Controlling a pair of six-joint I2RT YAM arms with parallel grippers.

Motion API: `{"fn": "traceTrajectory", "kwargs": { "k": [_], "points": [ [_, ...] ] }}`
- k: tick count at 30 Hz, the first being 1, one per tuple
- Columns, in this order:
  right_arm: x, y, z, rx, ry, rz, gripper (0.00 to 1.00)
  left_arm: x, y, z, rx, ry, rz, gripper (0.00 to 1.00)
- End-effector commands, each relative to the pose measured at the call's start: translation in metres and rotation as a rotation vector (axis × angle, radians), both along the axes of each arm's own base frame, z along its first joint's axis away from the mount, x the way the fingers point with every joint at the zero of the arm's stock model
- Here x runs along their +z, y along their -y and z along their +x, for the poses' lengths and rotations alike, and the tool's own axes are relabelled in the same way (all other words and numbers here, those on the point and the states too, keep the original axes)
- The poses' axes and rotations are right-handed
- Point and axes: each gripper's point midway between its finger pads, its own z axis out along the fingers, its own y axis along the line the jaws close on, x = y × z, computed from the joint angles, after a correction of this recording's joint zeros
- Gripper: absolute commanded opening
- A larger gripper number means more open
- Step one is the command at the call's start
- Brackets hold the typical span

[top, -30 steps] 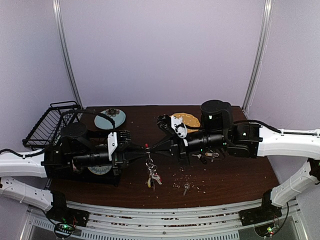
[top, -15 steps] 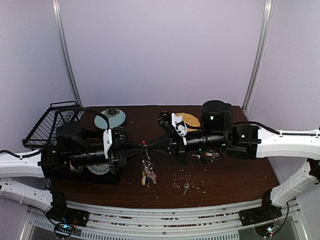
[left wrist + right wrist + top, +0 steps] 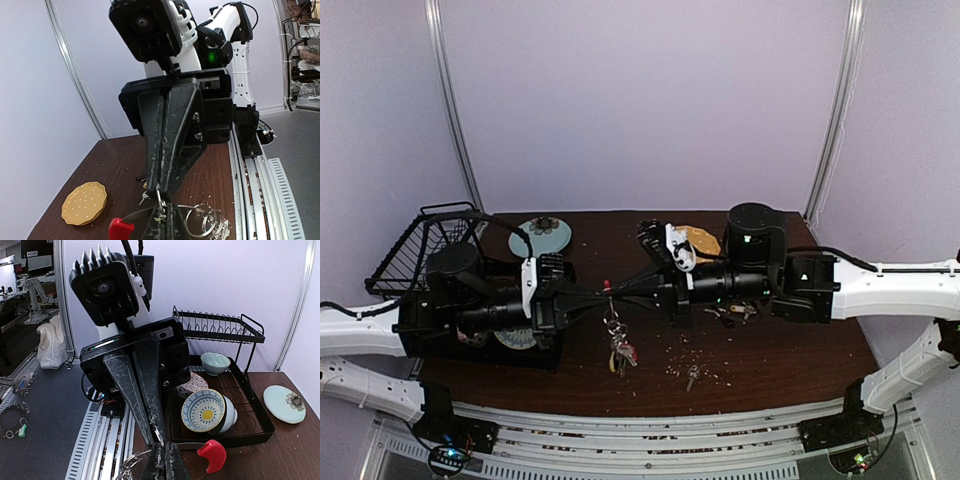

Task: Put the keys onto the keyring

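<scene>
Left pincer [image 3: 599, 293] and right pincer [image 3: 625, 290] meet tip to tip, both closed on the large silvery keyring with red curved section [image 3: 212, 454], held above the dark wooden worktop [image 3: 790, 350]. Bunched silver keys [image 3: 619, 348] dangle beneath. A loose silver key [image 3: 692, 377] lies at their 5 o'clock.

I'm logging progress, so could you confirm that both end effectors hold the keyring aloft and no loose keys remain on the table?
Not quite: the top external view shows a loose key on the table near its front edge. The left end effector and right end effector do hold the keyring aloft.
</scene>
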Motion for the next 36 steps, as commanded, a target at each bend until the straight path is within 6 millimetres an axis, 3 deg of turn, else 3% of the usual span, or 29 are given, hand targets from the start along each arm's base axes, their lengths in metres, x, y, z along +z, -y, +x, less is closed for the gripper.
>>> {"fn": "traceTrajectory", "kwargs": {
  "k": [1, 4, 8, 15, 19, 26, 30, 34, 35, 36],
  "points": [
    [-0.001, 0.005, -0.015, 0.062, 0.021, -0.01, 0.0, 0.017, -0.006, 0.002, 0.024, 0.051, -0.043, 0.0],
    [-0.001, 0.012, -0.013, 0.04, 0.062, -0.035, 0.18, 0.014, -0.006, 0.008, 0.058, 0.069, 0.0, 0.0],
    [0.001, 0.013, -0.004, -0.002, 0.126, -0.08, 0.22, 0.007, -0.004, 0.01, 0.056, 0.074, 0.067, 0.0],
    [-0.01, 0.001, 0.002, 0.02, 0.149, -0.166, 0.31, 0.003, -0.003, 0.008, 0.042, 0.085, 0.095, 0.0],
    [-0.01, -0.005, 0.002, 0.031, 0.153, -0.161, 0.21, 0.002, -0.002, 0.006, 0.025, 0.084, 0.097, 0.0],
    [-0.017, -0.006, 0.005, 0.02, 0.147, -0.175, 0.17, 0.002, -0.002, 0.003, 0.015, 0.083, 0.092, 0.0],
    [-0.017, -0.006, 0.008, 0.006, 0.148, -0.176, 0.0, 0.002, -0.001, 0.002, 0.004, 0.081, 0.088, 0.0],
    [-0.014, -0.003, 0.007, 0.008, 0.151, -0.168, 0.0, 0.004, -0.001, -0.004, -0.025, 0.078, 0.073, 0.0],
    [-0.011, -0.001, 0.006, 0.012, 0.15, -0.154, 0.0, 0.007, -0.003, -0.007, -0.035, 0.082, 0.059, 0.01],
    [-0.007, 0.001, 0.002, 0.029, 0.142, -0.129, 0.0, 0.008, -0.004, -0.009, -0.044, 0.086, 0.052, 0.12]
  ]
}}
